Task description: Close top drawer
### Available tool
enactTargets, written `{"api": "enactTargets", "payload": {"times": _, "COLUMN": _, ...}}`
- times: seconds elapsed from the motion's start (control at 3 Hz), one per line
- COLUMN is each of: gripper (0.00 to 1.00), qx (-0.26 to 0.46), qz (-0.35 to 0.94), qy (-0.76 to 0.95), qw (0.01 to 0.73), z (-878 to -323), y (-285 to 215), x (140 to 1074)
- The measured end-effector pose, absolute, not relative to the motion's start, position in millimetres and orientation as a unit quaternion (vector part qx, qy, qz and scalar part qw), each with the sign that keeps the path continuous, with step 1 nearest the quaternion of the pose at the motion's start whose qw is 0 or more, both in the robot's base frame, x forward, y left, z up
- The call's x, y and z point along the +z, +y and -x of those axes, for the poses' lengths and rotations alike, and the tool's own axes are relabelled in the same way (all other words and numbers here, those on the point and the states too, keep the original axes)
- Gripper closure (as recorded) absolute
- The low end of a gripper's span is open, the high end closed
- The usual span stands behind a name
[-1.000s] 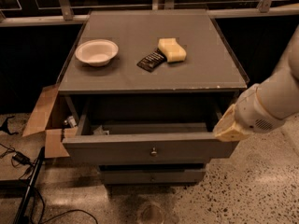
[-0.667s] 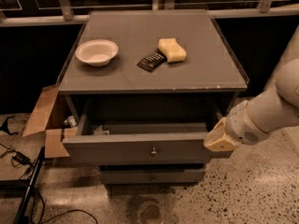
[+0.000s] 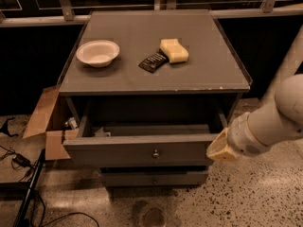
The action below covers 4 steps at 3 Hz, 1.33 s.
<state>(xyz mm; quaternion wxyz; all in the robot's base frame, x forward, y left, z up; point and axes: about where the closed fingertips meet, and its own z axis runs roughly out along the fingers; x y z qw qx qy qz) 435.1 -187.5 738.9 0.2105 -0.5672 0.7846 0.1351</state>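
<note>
- Wide grey wooden drawer [image 3: 118,151]: top of three, pulled out toward near side, under top of grey table [image 3: 208,56].
- Small round metal knob [image 3: 155,153]: centre of flat front panel.
- Tool [image 3: 218,149]: yellowish tip on white arm, at right end of drawer front, touching or just beside it. Spread or pressed together: cannot tell.
- Handling (judgement): stiff panel, moderately heavy, likely slides on runners. No grasp needed.
- Contact: push flat front toward far side. Push at right end may skew drawer; contact nearer knob preferable.
</note>
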Motion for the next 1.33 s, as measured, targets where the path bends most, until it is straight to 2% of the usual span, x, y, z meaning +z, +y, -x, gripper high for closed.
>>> {"api": "enactTargets", "payload": {"times": 0.67, "gripper": 1.00, "qx": 0.137, "qz": 0.569, "qy": 0.771, "qw": 0.252, "z": -432, "y": -177, "x": 662}}
{"api": "enactTargets", "payload": {"times": 1.33, "gripper": 1.00, "qx": 0.106, "qz": 0.573, "qy": 0.764, "qw": 0.278, "z": -438, "y": -180, "x": 654}}
